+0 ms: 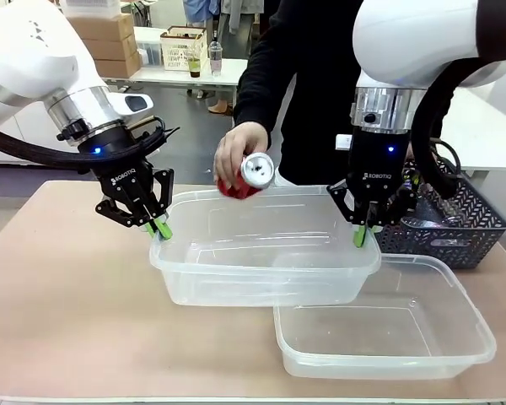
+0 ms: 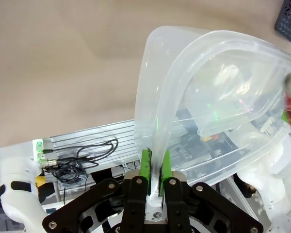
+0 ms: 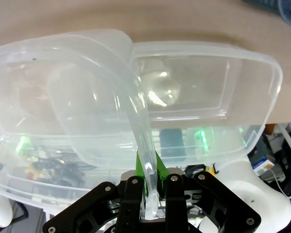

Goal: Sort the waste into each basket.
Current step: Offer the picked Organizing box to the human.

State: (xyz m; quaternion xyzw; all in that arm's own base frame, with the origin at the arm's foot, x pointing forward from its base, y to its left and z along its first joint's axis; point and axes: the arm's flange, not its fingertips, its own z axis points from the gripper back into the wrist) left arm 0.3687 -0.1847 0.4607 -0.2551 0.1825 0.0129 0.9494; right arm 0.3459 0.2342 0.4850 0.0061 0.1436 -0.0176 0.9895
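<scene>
A clear plastic tub hangs between my two arms, just above the table. My left gripper is shut on its left rim, and my right gripper is shut on its right rim. In the left wrist view the green pads of my left gripper pinch the rim of the tub. The right wrist view shows my right gripper clamped on the wall of the tub. A person's hand holds a red can over the held tub's far edge. A second clear tub rests on the table at front right.
A dark grey lattice basket stands at the right, behind my right arm. The person in black stands at the far side of the table. Boxes and bottles sit on a table farther back.
</scene>
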